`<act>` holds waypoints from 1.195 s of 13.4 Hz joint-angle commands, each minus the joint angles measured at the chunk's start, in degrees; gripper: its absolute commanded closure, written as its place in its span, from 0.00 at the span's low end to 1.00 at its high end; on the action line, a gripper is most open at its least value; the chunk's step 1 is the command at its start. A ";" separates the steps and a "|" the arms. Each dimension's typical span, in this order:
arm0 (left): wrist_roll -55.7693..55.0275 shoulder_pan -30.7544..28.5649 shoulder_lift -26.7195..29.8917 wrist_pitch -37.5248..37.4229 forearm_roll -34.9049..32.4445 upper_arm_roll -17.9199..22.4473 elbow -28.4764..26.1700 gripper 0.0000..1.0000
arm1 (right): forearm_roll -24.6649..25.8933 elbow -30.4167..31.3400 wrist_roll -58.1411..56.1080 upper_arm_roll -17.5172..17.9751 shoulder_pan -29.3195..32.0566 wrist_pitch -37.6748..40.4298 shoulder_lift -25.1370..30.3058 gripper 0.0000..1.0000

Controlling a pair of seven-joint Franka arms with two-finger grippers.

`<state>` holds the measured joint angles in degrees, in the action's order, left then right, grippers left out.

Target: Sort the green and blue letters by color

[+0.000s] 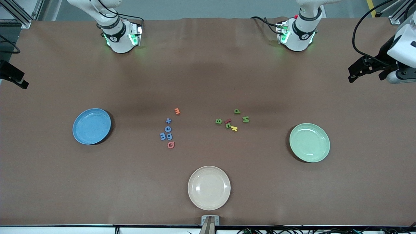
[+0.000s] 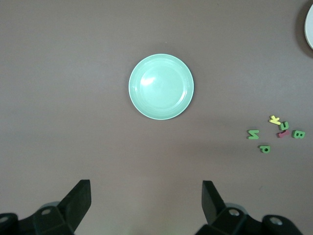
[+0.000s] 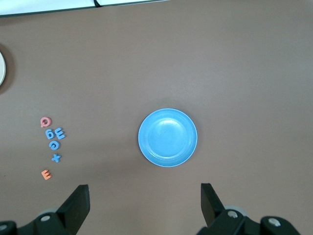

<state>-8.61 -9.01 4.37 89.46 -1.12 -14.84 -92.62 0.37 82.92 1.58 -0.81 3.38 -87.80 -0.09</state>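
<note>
Four blue letters (image 1: pixel 167 130) lie clustered mid-table, toward the right arm's end; they also show in the right wrist view (image 3: pixel 55 141). Four green letters (image 1: pixel 237 111) lie scattered toward the left arm's end, and show in the left wrist view (image 2: pixel 264 149). My left gripper (image 2: pixel 146 196) is open and empty, high over the table beside the green plate (image 2: pixel 161 86). My right gripper (image 3: pixel 145 198) is open and empty, high over the table beside the blue plate (image 3: pixel 167 137).
The blue plate (image 1: pixel 91 126) and the green plate (image 1: pixel 309 142) are empty. A cream plate (image 1: pixel 209 187) sits nearest the front camera. An orange letter (image 1: pixel 177 111) and a pink letter (image 1: pixel 171 145) flank the blue ones. A dark red letter (image 1: pixel 227 121) and a yellow letter (image 1: pixel 234 128) lie among the green.
</note>
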 commanded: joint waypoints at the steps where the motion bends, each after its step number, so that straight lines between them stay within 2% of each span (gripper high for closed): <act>1: 1.23 -0.39 -0.42 -2.00 0.77 -0.28 1.47 0.00 | -0.73 -1.18 0.00 0.46 0.49 0.52 -0.35 0.00; 5: 1.31 -0.22 -0.68 -2.27 0.42 -0.28 1.56 0.00 | -0.81 -1.09 0.00 0.55 0.40 0.52 -0.44 0.00; 8: -0.52 0.83 -3.04 -2.27 0.86 -1.06 1.13 0.00 | -0.81 0.57 0.17 0.72 -1.36 1.31 -0.53 0.00; 11: -8.84 1.19 -9.01 -0.08 0.69 -4.74 1.30 0.00 | -0.81 6.00 0.61 0.72 -4.52 2.55 -0.53 0.00; 13: -17.27 1.71 -13.83 4.56 0.25 -7.91 1.04 0.00 | -1.69 10.75 1.66 0.72 -6.54 0.88 -0.44 0.00; 16: -29.48 6.80 -20.87 12.99 -1.15 -8.63 0.77 0.00 | -3.89 17.61 7.88 0.72 -10.22 -4.56 -0.44 0.00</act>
<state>-30.88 -4.82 -12.18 98.90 -0.93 -23.09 -93.15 -2.36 96.05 5.43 0.19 -4.32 -89.47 -1.53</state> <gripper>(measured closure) 0.000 0.000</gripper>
